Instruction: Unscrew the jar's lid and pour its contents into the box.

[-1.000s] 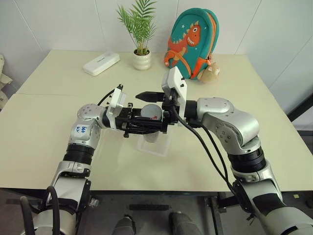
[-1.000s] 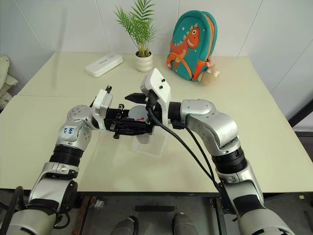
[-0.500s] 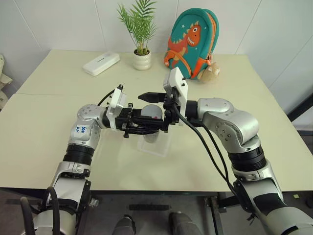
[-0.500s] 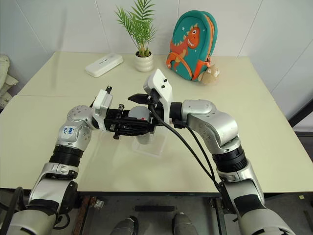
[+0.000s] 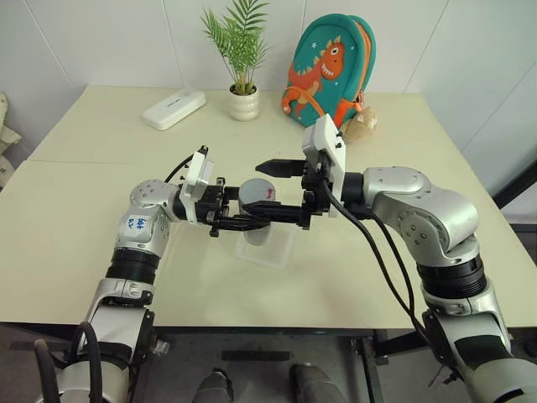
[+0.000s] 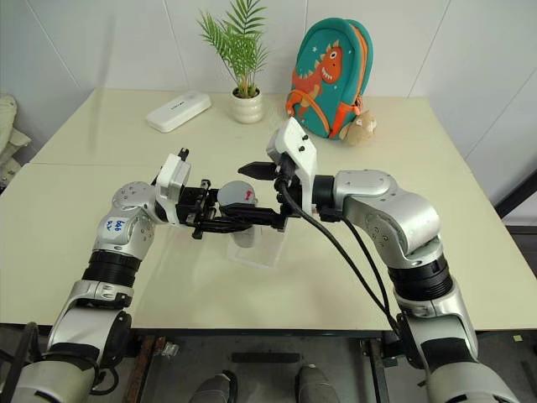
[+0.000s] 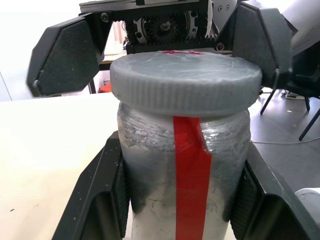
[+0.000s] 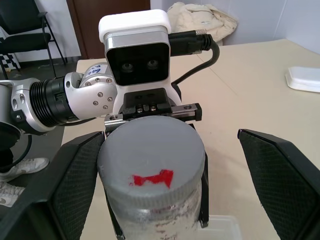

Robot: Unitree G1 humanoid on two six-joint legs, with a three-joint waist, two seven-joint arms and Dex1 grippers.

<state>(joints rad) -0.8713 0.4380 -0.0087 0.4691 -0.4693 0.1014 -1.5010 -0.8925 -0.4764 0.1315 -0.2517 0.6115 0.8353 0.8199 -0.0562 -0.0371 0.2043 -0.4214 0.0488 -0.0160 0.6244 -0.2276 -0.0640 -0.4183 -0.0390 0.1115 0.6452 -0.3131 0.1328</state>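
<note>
The left gripper (image 5: 237, 217) was clamped on the jar (image 7: 182, 180), its two black fingers (image 7: 100, 200) pressed against the jar's sides below the lid (image 7: 186, 87). The jar stood upright in that grip, its red stripe (image 7: 191, 175) running down the side that faced the left wrist camera. The grey lid sat on the jar, a small red mark (image 8: 152, 178) on its top.

The right gripper (image 5: 281, 189) pointed at the left one from the 3 o'clock side, its jaws spread wide. Its two fingers (image 8: 285, 180) stood apart on either side of the lid, one close by the rim and the other with a clear gap, holding nothing.

Directly under the held jar, the clear box (image 5: 281, 250) lay on the pale table (image 5: 75, 218). What was inside the jar could not be made out.

Toward 12 o'clock, at the far edge of the table, a potted plant (image 5: 242, 59) stood, with a white flat case (image 5: 174, 109) at its 9 o'clock and a teal dinosaur backpack (image 5: 331, 71) at its 3 o'clock. A small plush toy (image 5: 362, 123) lay against the backpack.
</note>
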